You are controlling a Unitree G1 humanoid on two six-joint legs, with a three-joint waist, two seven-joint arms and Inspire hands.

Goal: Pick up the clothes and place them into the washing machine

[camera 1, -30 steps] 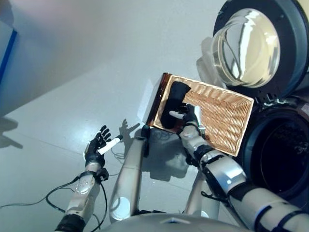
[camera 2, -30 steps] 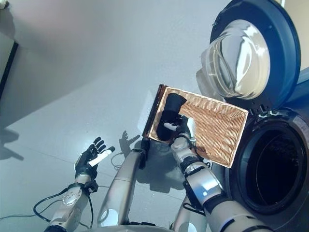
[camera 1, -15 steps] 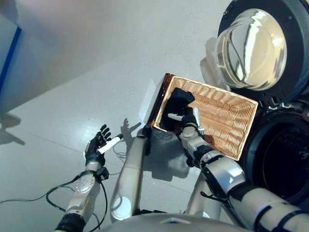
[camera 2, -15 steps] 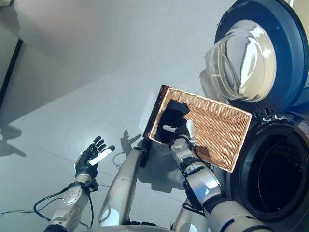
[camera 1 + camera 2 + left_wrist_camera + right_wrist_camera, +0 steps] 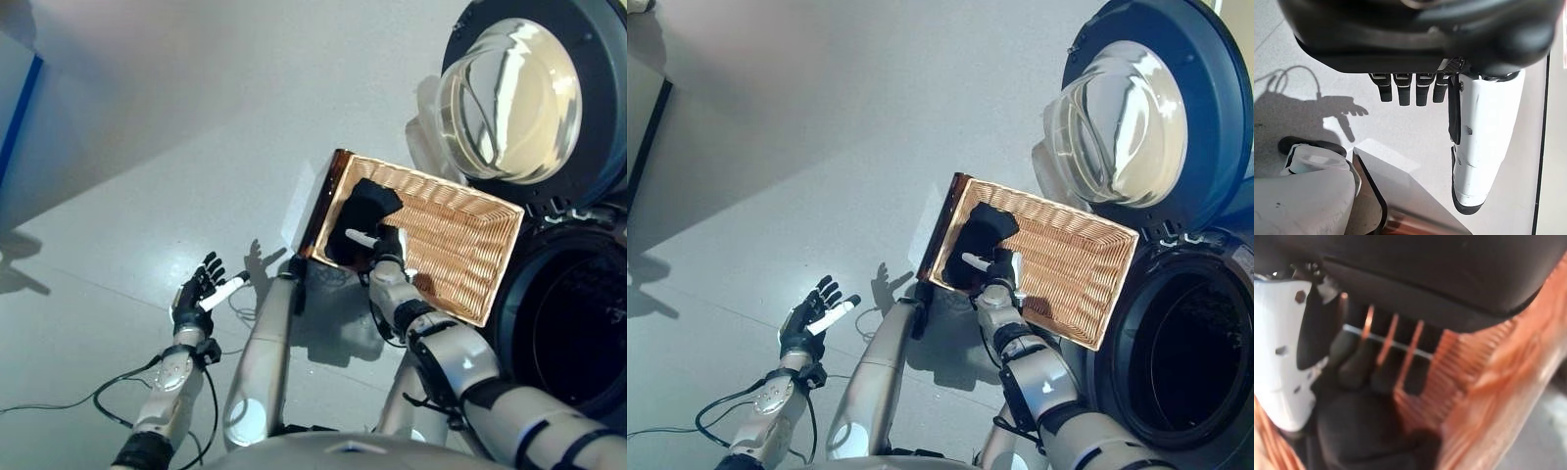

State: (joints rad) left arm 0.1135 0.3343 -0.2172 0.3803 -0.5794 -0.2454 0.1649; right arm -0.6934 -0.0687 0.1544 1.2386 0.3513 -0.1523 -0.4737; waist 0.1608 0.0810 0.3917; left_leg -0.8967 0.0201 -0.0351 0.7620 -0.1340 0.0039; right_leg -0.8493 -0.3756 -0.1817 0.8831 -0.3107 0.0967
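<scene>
Fingers of right hand curl down onto black cloth, white-covered thumb out beside it; whether cloth is truly pinched hard to tell. Cloth bunched in near-left corner of wicker basket on floor. Right arm reaches forward from lower right, hand inside basket. Left hand hovers over bare floor, well apart from basket, fingers straight and spread, holding nothing. Washer stands right of basket, door swung open; drum interior dark. Right wrist view blurred.
</scene>
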